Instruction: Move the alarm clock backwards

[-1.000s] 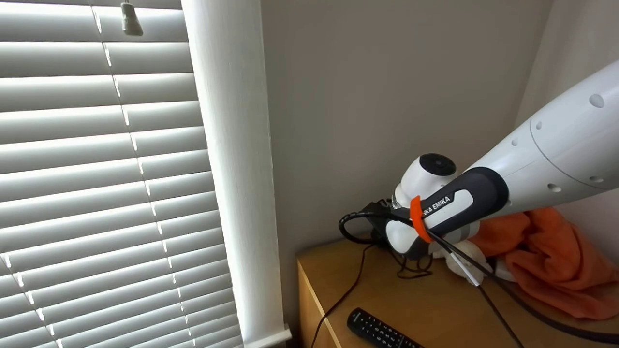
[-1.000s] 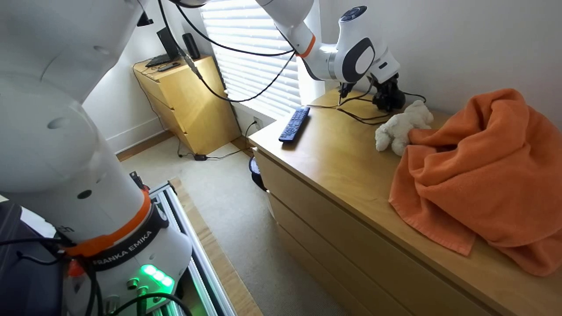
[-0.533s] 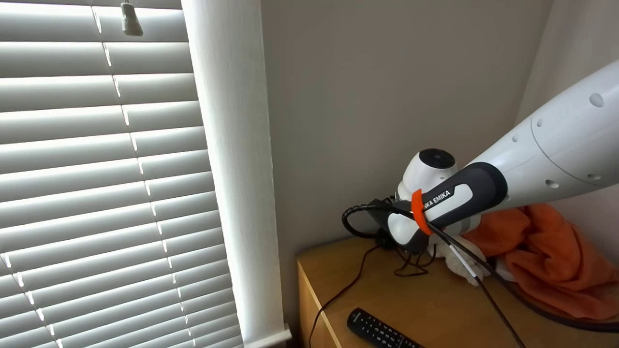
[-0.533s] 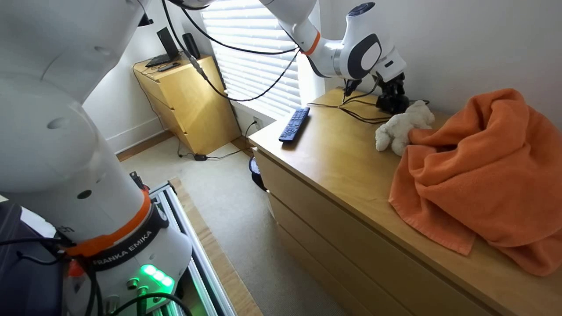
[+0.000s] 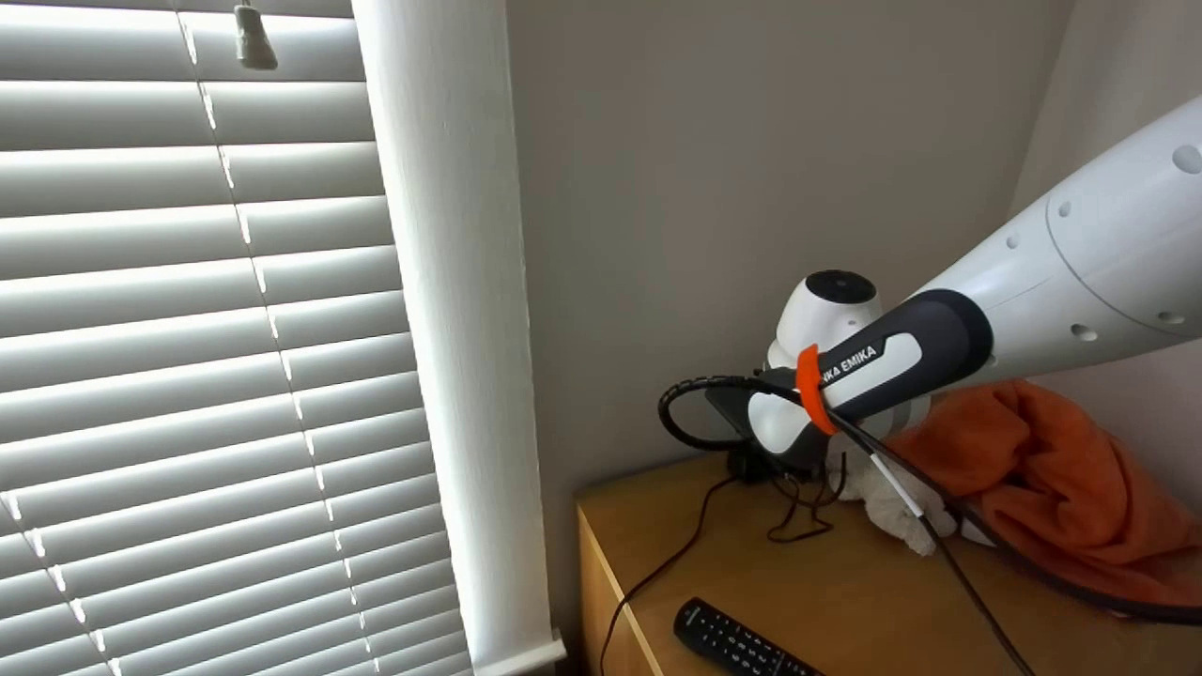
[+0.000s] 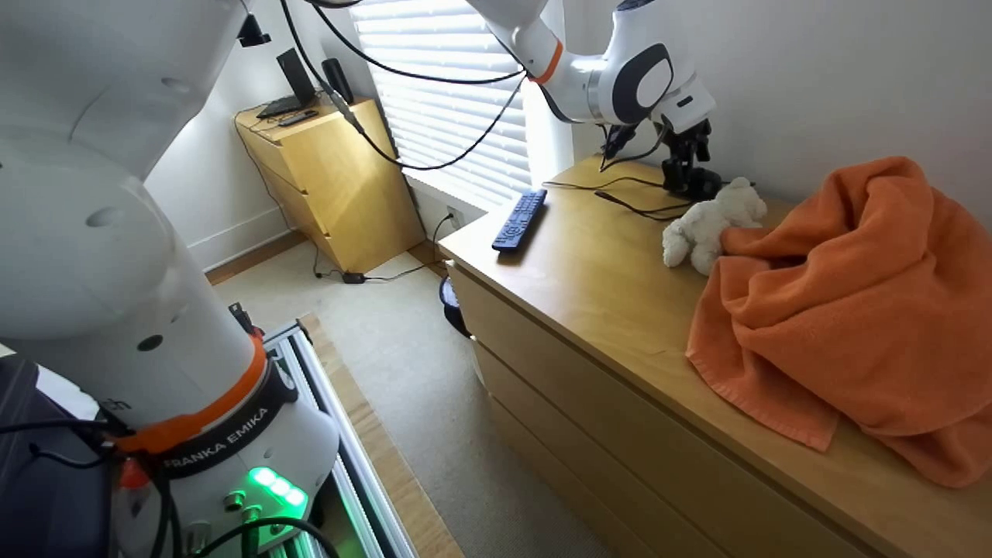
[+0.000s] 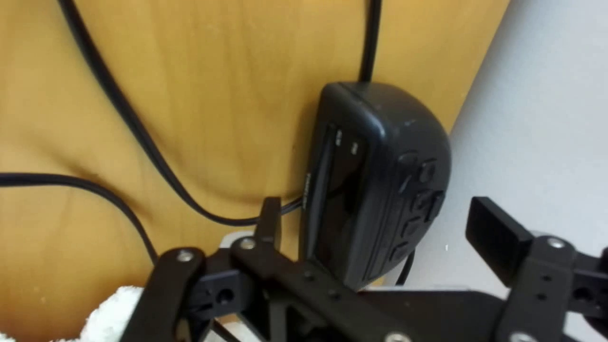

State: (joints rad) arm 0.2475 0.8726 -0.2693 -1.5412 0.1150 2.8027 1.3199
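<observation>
The black rounded alarm clock [image 7: 375,185] stands on the wooden dresser top close to the wall, its dark display facing left and its buttons up in the wrist view. It shows as a dark shape in both exterior views [image 6: 701,186] [image 5: 747,467], partly covered by the arm. My gripper [image 7: 380,218] is open, one finger on each side of the clock in the wrist view, with gaps between fingers and clock. In an exterior view the gripper [image 6: 686,155] hangs just above the clock. The black cord [image 7: 142,137] trails over the dresser.
A white plush toy [image 6: 717,221] sits close beside the clock, touching an orange towel [image 6: 845,310]. A black remote [image 6: 519,221] lies near the dresser's [image 6: 620,287] edge. The grey wall [image 5: 751,235] is right behind the clock. The robot's cable [image 5: 695,441] loops beside the wrist.
The arm and gripper have moved upward, and slightly toward the wall at first. The clock's dark shape and the cord behind it have shifted slightly right since one second ago, then stayed.
</observation>
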